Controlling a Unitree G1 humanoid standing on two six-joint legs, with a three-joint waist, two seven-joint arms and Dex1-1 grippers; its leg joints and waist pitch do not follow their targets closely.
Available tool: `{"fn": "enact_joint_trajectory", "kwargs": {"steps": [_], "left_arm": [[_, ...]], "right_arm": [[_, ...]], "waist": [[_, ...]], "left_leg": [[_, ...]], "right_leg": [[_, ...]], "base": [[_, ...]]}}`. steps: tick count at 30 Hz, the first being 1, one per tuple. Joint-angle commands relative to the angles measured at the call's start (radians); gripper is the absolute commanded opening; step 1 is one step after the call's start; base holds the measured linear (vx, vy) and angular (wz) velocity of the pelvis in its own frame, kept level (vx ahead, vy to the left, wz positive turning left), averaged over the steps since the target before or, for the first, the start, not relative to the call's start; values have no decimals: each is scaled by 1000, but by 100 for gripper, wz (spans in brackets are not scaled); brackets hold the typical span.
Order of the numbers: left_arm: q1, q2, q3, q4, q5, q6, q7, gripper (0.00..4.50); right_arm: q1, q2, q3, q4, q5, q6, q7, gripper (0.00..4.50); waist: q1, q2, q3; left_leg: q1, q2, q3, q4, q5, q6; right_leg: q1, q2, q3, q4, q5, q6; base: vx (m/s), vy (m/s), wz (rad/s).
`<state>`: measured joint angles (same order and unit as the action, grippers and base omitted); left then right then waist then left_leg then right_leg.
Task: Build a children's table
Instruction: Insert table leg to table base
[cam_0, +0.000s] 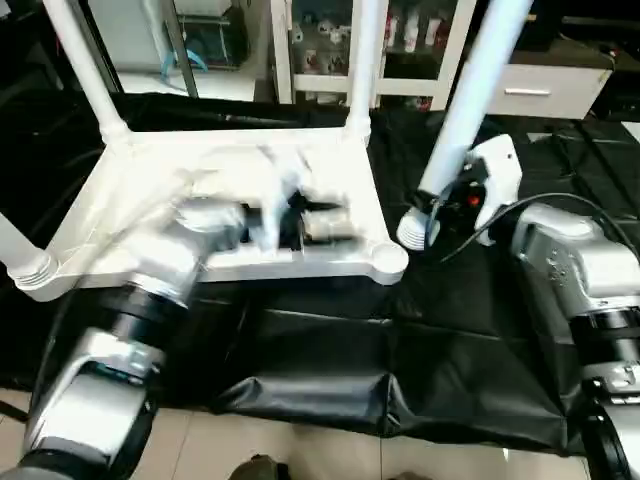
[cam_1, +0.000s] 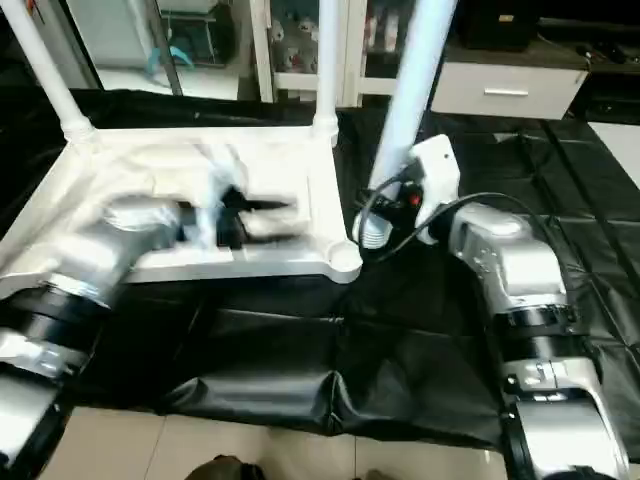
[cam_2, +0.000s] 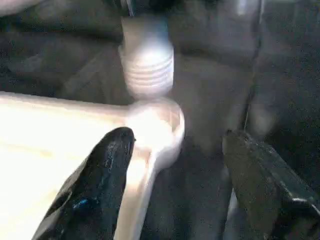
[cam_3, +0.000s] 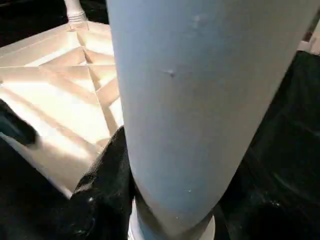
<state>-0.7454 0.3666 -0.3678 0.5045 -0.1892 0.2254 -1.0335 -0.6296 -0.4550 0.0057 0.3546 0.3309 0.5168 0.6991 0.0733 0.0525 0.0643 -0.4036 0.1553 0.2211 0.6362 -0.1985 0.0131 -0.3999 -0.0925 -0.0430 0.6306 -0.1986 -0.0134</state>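
The white tabletop (cam_0: 140, 190) lies upside down on the black cover, ribs facing up. Legs stand in its far-left corner (cam_0: 78, 60), far-right corner (cam_0: 364, 60) and near-left corner (cam_0: 18, 255). The near-right socket (cam_0: 388, 260) holds nothing. My right gripper (cam_0: 433, 205) is shut on the fourth leg (cam_0: 470, 90), which tilts, its threaded end (cam_0: 412, 230) just right of that socket. In the right wrist view this leg (cam_3: 200, 100) rises beside one black finger (cam_3: 102, 190). My left gripper (cam_2: 177, 136) is open over the tabletop's near edge, facing the socket (cam_2: 160, 125) and the threaded end (cam_2: 147, 65).
The black cloth (cam_0: 330, 370) hangs over the work table's front edge, with pale floor (cam_0: 300, 455) below it. A white drawer unit (cam_0: 545, 90) and glass shelving (cam_0: 320, 40) stand behind. A black cable (cam_0: 500, 215) loops off my right wrist.
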Motion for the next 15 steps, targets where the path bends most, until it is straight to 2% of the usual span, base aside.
{"fn": "enact_joint_trajectory", "kwargs": {"steps": [1,2,3,6,7,8,9,10,12,15], "left_arm": [[-9,1,-21,69,68,-83,6,326],[-9,-1,-21,75,71,-88,6,326],[-28,-6,-30,144,102,-125,9,326],[-36,-9,-32,170,108,-133,9,326],[-45,-12,-32,199,112,-141,8,308],[-50,-14,-34,218,117,-153,7,297],[-60,-17,-39,256,127,-175,5,290],[-71,-20,-45,302,140,-199,4,287],[-93,-31,-49,389,166,-240,15,260],[-119,-44,-39,470,193,-278,21,254]], "right_arm": [[9,-5,-4,-54,12,20,23,185],[10,-5,-3,-58,14,22,25,185],[22,-8,9,-92,25,32,44,185],[29,-9,15,-107,30,36,54,185],[34,-9,18,-120,34,39,61,185],[37,-9,20,-125,34,42,63,185],[43,-9,25,-136,35,48,68,185],[53,-12,32,-149,36,54,76,185],[71,-16,40,-166,33,61,87,185],[85,-22,42,-189,35,74,101,185]], "waist": [[-9,-1,-88],[-8,-3,-90],[-11,-3,-90],[-13,-3,-91],[-13,16,-91],[-17,4,-89],[-17,2,-88],[-17,10,-88],[-17,9,-89],[-16,8,-92]], "left_leg": [[40,68,-43,-78,-106,-5],[40,68,-44,-78,-107,-5],[38,68,-44,-78,-103,2],[38,71,-44,-77,-106,11],[39,72,-47,-76,-112,8],[39,70,-44,-78,-127,7],[38,68,-44,-78,-130,12],[40,67,-44,-78,-142,9],[41,69,-45,-78,-154,5],[40,70,-45,-76,-137,14]], "right_leg": [[43,-58,34,-65,-39,-227],[45,-59,34,-62,-28,-233],[48,-60,34,-61,-11,-242],[46,-64,33,-58,-2,-260],[46,-66,33,-56,1,-267],[46,-63,33,-60,-3,-269],[46,-61,33,-64,-12,-267],[45,-61,33,-67,-25,-265],[47,-64,34,-66,-24,-266],[48,-65,34,-63,2,-275]], "base": [[0,0,0],[0,0,0],[0,0,0],[0,0,0],[0,0,0],[0,0,0],[0,0,0],[0,0,0],[0,0,0],[0,0,0]]}}
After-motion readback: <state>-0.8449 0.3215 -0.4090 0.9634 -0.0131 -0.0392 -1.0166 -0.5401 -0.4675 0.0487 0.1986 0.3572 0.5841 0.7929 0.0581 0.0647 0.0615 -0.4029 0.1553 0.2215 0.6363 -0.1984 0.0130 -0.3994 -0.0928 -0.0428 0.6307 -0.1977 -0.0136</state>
